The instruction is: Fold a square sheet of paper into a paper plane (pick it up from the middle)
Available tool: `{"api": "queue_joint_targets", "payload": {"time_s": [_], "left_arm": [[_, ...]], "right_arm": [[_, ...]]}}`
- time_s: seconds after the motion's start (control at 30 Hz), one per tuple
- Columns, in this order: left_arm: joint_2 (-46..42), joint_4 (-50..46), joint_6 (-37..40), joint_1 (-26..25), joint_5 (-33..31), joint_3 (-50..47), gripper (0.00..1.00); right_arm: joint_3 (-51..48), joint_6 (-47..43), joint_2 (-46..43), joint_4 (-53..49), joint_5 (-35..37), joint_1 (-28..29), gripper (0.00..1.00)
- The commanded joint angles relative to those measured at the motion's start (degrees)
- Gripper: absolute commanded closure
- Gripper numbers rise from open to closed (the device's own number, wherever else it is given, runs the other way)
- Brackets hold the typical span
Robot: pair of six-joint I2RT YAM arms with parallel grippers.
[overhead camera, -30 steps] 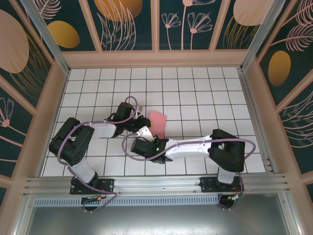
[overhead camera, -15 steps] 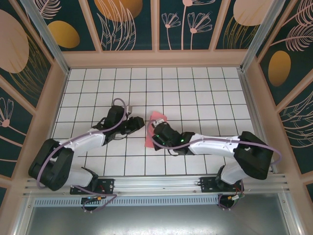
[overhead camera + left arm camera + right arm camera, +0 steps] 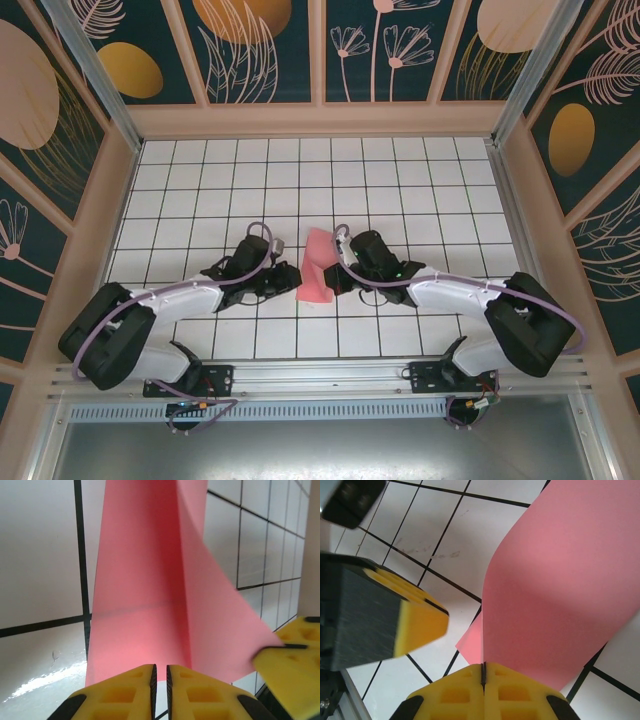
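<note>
The square sheet of paper [image 3: 318,268], salmon pink, lies mid-table bent along a fold, with one flap standing up off the tiles [image 3: 145,580]. My right gripper [image 3: 336,274] is on its right side, shut on the raised flap's edge, which comes straight out of the jaws [image 3: 483,666]. My left gripper [image 3: 292,280] sits at the sheet's near-left edge, its fingers [image 3: 160,670] not quite shut and their tips over the paper's border. The pink flap [image 3: 560,580] curves away in the right wrist view. No dart shape is in view.
White grid tiles [image 3: 400,190] run back to the wooden walls. Both arms lie low along the table, their grippers close on either side of the paper. The right gripper's finger [image 3: 292,667] shows in the left wrist view and the left gripper's finger [image 3: 417,625] in the right.
The right gripper moved from left of the sheet to its right side and shut on an edge. The paper went from flat to bent up. The left gripper came nearer.
</note>
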Motion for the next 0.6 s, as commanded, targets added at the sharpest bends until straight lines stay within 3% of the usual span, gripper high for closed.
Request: {"api": "queue_joint_targets", "payload": {"time_s": [0.0,0.37,0.57], "left_arm": [[2.17,2.18,-0.96,-1.52,0.04,0.30,0.84],[7.09,1.94,-1.48,-3.90,-2.38,-0.14,0.90],[7.17,1.96,-1.51,-3.92,-4.39,-2.32,0.92]], "right_arm": [[-0.96,-1.54,0.25,1.40,-2.50,-0.48,0.98],[-1.32,-0.37,2.30,0.65,-0.77,-0.59,0.97],[2.16,-1.23,5.88,-4.11,5.15,-0.60,0.97]]}}
